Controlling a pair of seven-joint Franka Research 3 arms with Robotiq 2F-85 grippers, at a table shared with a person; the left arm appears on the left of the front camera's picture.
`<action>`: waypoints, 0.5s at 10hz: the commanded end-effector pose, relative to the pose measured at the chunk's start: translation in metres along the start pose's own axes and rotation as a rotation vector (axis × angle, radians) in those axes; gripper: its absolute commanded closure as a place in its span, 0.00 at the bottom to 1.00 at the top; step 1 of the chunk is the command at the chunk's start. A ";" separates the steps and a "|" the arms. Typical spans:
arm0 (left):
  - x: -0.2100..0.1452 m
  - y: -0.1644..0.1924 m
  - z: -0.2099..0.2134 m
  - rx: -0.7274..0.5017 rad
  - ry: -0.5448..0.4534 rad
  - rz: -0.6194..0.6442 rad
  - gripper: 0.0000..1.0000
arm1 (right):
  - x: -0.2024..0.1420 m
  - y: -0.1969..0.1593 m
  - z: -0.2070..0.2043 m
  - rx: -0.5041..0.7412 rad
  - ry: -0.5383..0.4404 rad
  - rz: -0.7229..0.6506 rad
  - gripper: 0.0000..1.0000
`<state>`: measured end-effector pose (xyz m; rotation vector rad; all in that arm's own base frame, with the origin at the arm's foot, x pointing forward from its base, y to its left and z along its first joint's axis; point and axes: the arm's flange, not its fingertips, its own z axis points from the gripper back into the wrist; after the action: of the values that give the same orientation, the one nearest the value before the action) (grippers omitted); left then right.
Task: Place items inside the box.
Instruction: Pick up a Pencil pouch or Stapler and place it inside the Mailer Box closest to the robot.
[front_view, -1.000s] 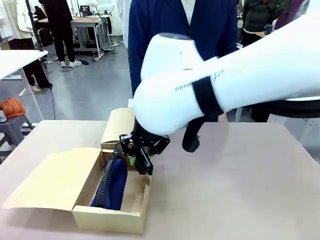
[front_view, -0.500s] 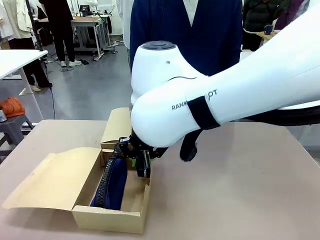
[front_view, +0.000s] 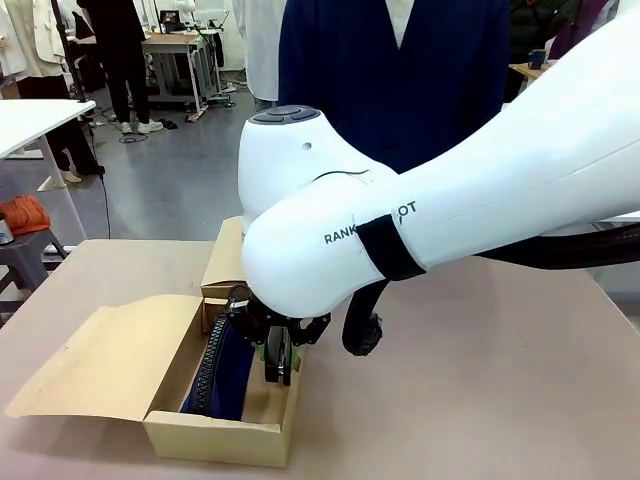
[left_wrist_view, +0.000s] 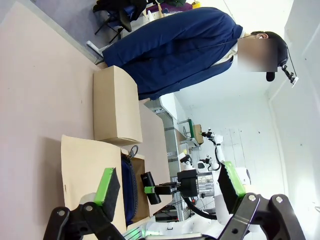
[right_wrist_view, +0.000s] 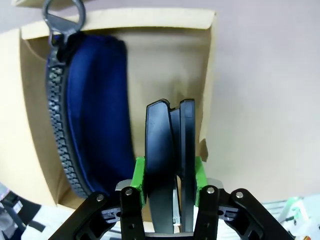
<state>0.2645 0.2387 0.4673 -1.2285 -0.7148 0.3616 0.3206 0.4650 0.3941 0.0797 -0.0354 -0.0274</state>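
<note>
Black stapler (right_wrist_view: 162, 145) clamped in right gripper (right_wrist_view: 168, 175) over box (right_wrist_view: 207, 75) interior, beside navy zip pouch (right_wrist_view: 95, 110); left gripper (left_wrist_view: 169, 183) spread wide, empty.

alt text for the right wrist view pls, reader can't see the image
The right end effector is shut on a black stapler, pointing down over the bare side of an open brown cardboard box. A navy zip pouch fills the box's other side, its metal ring pull at the picture's top.

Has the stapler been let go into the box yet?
No, held: the black stapler sits clamped between the right gripper's green pads, pointing into the box beside the navy pouch.
</note>
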 end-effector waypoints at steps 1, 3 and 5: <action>0.000 -0.001 0.000 -0.027 -0.014 -0.016 0.00 | 0.010 0.009 0.009 -0.003 0.002 -0.021 0.58; 0.000 -0.001 0.000 -0.027 -0.014 -0.016 0.00 | 0.012 0.010 0.007 0.007 0.014 0.001 0.58; 0.000 -0.001 0.000 -0.027 -0.014 -0.016 0.00 | 0.012 0.010 0.003 0.016 0.036 0.024 0.01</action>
<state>0.2645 0.2387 0.4673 -1.2284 -0.7148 0.3616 0.3322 0.4706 0.3966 0.0861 -0.0219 -0.0304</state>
